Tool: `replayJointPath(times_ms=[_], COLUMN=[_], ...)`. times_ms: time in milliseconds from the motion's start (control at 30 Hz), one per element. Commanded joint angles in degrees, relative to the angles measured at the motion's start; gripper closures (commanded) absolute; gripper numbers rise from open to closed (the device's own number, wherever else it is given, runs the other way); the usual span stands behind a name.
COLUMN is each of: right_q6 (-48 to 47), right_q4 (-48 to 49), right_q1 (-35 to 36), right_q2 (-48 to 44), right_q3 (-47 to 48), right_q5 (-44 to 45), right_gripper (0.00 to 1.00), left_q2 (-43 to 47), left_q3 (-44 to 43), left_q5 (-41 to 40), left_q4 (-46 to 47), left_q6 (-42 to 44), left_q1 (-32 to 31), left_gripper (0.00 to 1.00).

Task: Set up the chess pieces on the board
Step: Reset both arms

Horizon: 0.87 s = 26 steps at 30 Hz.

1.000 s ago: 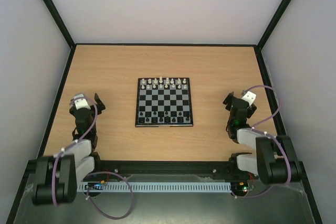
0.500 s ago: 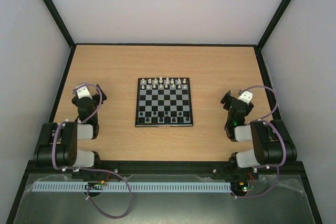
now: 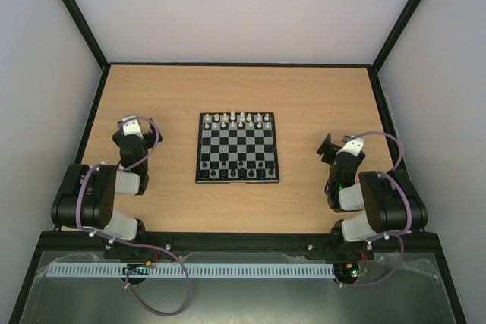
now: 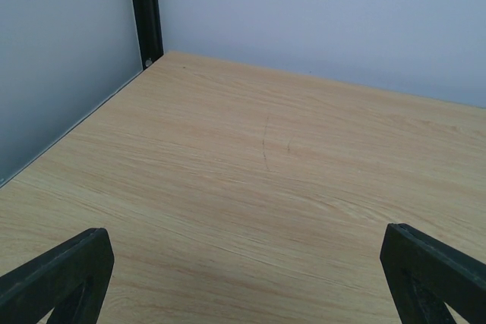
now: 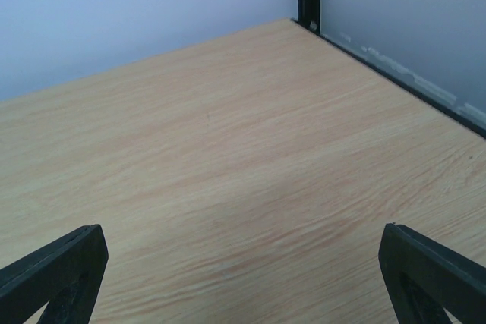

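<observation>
The small square black-and-grey chessboard (image 3: 200,158) sits square to the pale wooden bench (image 3: 319,96). Tiny cream chess pieces (image 3: 241,120) line its far edge, and black chess pieces (image 3: 241,165) stand nearside. The left end effector (image 4: 243,275) and right end effector (image 5: 243,275) are spread wide and empty.

No writing, label, brand, number or sign can be read in any view, whether on the board (image 3: 237,146) at the centre of the frame or on the tabletop (image 3: 319,96) around it.
</observation>
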<state>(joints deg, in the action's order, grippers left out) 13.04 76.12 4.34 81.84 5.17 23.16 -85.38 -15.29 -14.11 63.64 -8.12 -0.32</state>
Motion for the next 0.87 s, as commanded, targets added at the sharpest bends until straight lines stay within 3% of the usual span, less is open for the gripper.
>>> replayJointPath(times_ms=[0, 67, 100, 200, 833], right_q6=[-1.08, -1.67, -1.45, -1.2, -1.43], right_q4=[2.37, 3.13, -2.65, -5.27, -4.39], right_q1=[-0.12, -0.12, -0.12, -0.13, -0.16], right_q2=[2.98, 5.24, 4.53, 4.85, 4.87], right_q3=[1.67, 3.98, 6.42, 7.71, 7.47], right_q5=[-0.56, -0.43, -0.89, -0.64, -0.75], right_gripper=[0.01, 0.01, 0.01, 0.01, 0.01], left_q2=[-0.44, -0.53, -0.61, -0.61, -1.75], left_q3=[0.29, 0.15, -0.05, -0.09, 0.79], left_q5=[0.84, 0.79, 0.56, 0.37, 2.69], left_q4=[4.33, 4.18, 3.87, 3.86, 6.41], left_q6=[0.91, 1.07, 1.36, 1.37, 3.07], left_q1=[0.32, 0.25, 0.0, -0.12, -0.47], left_gripper=[0.01, 0.0, 0.0, 0.01, 0.01])
